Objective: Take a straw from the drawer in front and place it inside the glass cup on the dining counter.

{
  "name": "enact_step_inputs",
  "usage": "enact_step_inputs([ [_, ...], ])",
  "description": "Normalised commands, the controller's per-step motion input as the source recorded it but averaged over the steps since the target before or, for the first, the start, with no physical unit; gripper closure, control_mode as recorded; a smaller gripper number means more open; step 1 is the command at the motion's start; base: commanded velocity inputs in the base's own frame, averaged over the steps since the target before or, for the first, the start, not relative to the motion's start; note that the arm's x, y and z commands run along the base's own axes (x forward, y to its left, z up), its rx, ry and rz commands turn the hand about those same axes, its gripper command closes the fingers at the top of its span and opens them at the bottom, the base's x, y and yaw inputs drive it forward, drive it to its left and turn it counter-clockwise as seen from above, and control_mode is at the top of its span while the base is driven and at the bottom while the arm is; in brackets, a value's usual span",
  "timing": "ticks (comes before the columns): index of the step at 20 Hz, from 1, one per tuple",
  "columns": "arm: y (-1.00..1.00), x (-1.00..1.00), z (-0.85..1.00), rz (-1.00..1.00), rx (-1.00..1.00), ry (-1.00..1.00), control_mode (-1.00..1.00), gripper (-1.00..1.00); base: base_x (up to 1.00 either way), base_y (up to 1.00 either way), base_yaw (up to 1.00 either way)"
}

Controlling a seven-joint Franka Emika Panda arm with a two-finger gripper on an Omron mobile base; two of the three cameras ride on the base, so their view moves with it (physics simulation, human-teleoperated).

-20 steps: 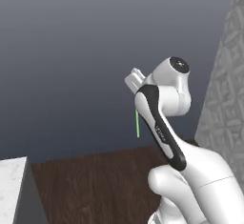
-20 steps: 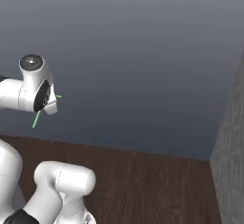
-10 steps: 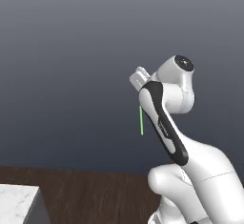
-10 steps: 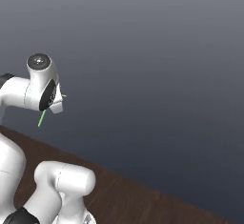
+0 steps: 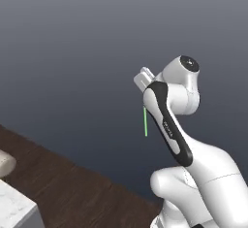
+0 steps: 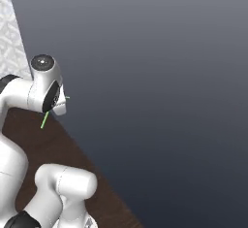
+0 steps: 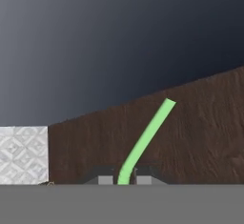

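Note:
My gripper is shut on the straw, a thin light-green stick that slants up and to the right from between the dark fingertips in the hand view. In the left base view the straw hangs straight down beside the raised white forearm, over dark wood floor. From the right base it is a short green sliver under the hand. A corner of the white marble dining counter shows at the lower left of the left base view. The glass cup and the drawer are out of view.
Dark wood floor runs below the arm, with a plain dark grey backdrop behind. A patterned white tiled wall stands at the upper left of the right base view and shows again in the hand view. A beige object lies by the counter.
Both base views have swung sideways, so the base has turned: the tiled wall left one side and the counter corner shifted. The arm keeps its pose with the straw held.

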Motion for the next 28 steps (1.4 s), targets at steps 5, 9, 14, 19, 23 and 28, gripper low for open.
enact_step_inputs([
  [5,0.00,0.00,0.00,0.00,0.00,0.00,1.00,1.00,0.82,-0.40,0.74],
  [9,0.00,0.00,0.00,0.00,0.00,0.00,1.00,1.00,0.85,-0.35,0.73],
  [14,0.00,0.00,0.00,0.00,0.00,0.00,1.00,1.00,0.89,-0.37,0.72],
  [19,0.00,0.00,0.00,0.00,0.00,0.00,1.00,1.00,0.92,-0.47,0.67],
  [23,0.00,0.00,0.00,0.00,0.00,0.00,1.00,1.00,0.95,-0.61,0.61],
  [28,0.00,0.00,0.00,0.00,0.00,0.00,1.00,1.00,0.85,-0.78,0.53],
])
